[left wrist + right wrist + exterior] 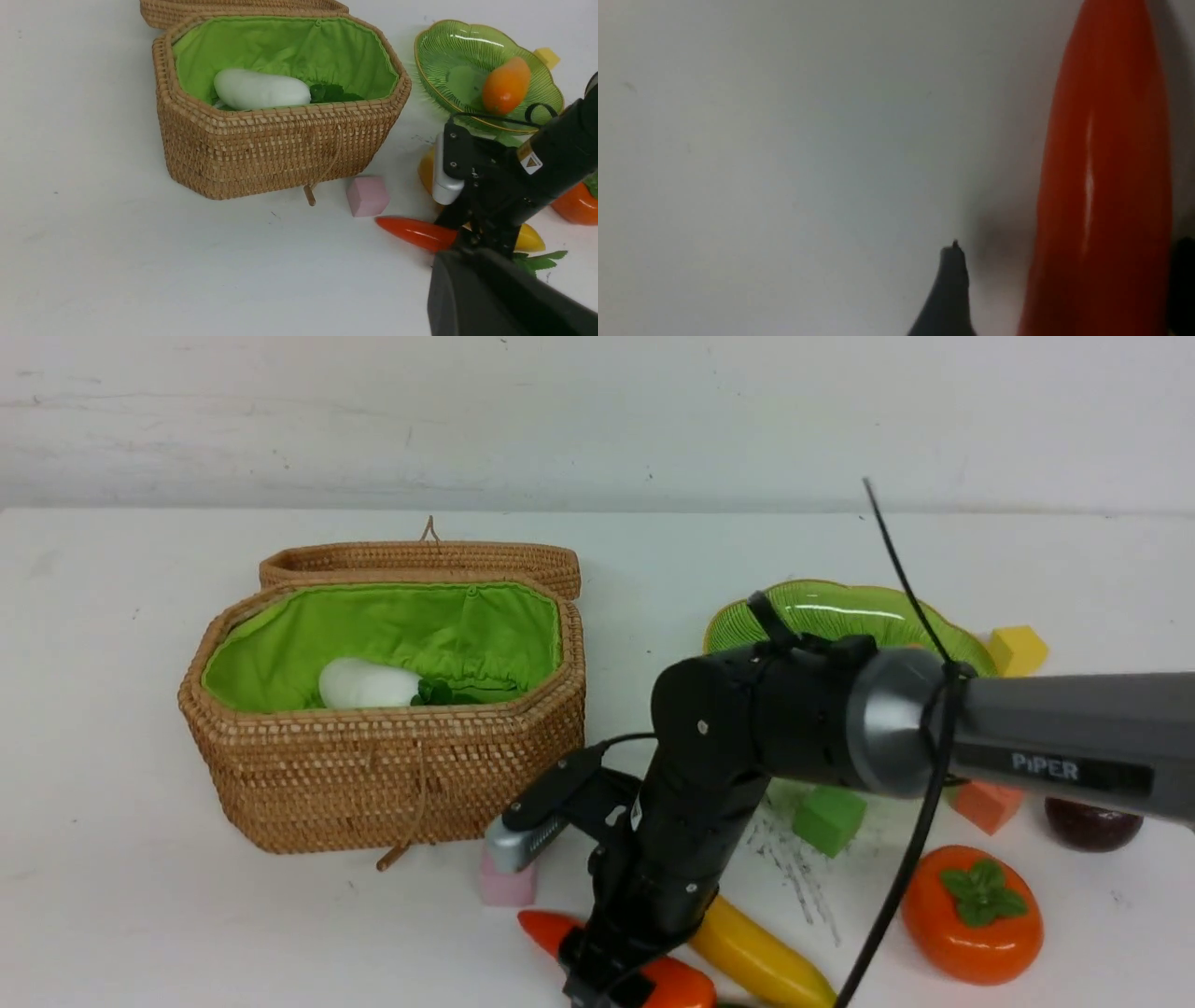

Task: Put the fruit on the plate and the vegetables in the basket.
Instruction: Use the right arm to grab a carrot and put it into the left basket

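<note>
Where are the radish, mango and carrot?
radish [367, 684]: front view, white body.
mango [506, 85]: left wrist view, middle of its body.
carrot [411, 232]: left wrist view, tapered end.

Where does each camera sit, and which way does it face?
Front view: between the arms, facing forward over the table at the basket and plate; the right arm crosses it, the right hand low at the carrot.
Left wrist view: on the left wrist, facing the basket with the radish and the plate with the mango; the right arm shows.
Right wrist view: on the right wrist, close above the table; a finger shows on each side of the carrot.
Shared: front and left wrist views both show basket, plate, carrot, pink cube.
</note>
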Motion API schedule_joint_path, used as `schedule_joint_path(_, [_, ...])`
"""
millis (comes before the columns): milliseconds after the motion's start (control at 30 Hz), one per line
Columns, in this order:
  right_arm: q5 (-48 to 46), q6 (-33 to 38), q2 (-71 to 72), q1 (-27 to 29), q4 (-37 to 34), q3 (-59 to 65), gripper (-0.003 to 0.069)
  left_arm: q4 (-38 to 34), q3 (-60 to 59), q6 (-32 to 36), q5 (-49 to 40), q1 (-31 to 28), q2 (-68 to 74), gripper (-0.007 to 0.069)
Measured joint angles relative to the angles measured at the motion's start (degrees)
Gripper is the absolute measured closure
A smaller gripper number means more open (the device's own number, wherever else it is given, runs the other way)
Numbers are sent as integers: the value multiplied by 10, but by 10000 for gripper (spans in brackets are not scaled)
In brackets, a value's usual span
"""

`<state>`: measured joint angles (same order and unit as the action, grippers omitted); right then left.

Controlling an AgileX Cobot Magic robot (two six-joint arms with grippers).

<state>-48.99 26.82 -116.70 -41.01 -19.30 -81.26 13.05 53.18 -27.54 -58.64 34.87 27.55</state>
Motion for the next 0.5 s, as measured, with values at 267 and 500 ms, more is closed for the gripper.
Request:
schedule_joint_path(267, [-56,20,-11,0,-17,-17,333,0,0,0,0,0,0,584])
schedule_joint_path(500, [-178,116,-3,0,-75,-107,320,0,0,0,0,0,0,575])
